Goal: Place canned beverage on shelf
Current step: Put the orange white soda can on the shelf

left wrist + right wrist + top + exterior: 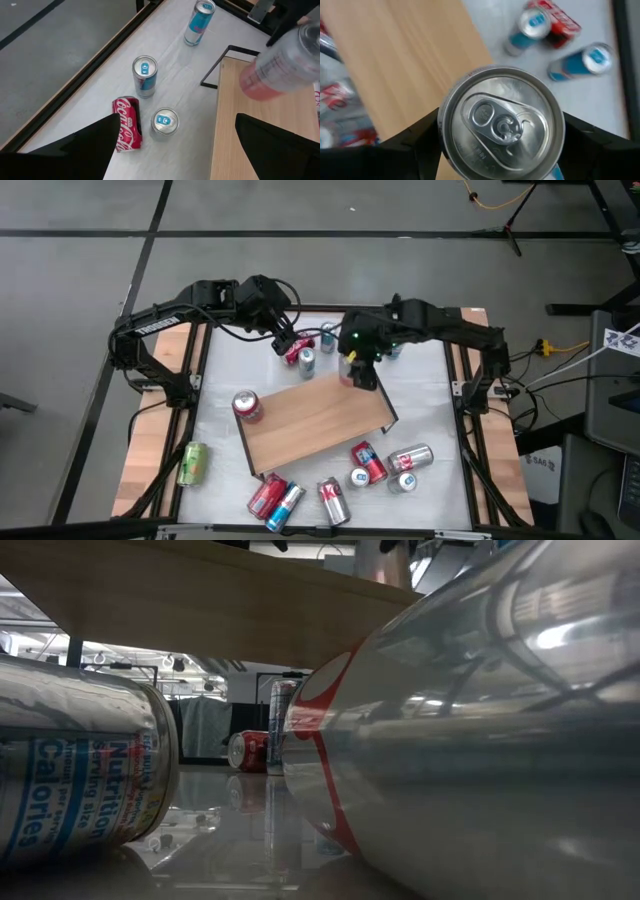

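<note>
Silver can (502, 121) pinched in right claw (358, 369) over shelf (315, 420) edge, left claw (285, 345) spread

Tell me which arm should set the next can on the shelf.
Right. Its end effector already grips a can upright over the shelf. The left end effector is open and empty, hovering above cans beside the shelf.

Light-brown wooden shelf (310, 415) with black frame, red can (248, 406), green can (192, 463).

The white table (425, 395) carries the wooden shelf (310, 420) and scattered cans (247, 406).
</note>
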You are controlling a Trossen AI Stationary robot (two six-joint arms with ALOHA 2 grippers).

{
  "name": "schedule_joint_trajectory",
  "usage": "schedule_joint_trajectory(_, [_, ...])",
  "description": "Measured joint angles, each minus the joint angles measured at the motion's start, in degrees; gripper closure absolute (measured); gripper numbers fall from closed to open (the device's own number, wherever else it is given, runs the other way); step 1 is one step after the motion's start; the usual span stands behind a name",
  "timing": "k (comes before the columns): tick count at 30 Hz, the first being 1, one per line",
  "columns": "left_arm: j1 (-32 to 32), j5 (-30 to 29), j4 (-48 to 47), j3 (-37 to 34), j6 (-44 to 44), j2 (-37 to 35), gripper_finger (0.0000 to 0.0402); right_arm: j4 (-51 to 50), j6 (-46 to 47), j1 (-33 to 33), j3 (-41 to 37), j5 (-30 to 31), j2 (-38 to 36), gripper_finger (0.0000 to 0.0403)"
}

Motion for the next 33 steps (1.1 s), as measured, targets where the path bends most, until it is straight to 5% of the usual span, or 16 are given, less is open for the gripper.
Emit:
schedule_joint_trajectory(5, [0.02, 0.00, -0.04, -0.02, 0.04, 0.00, 0.0015, -2.54, 1.22, 1.67, 0.00, 5.17, -0.09, 0.0112])
schedule_joint_trajectory(33, [0.00, 0.04, -1.51, -0.02, 0.04, 0.00, 0.0015, 4.41, 0.63, 1.54, -10.98, 7.20, -2.54, 0.0112])
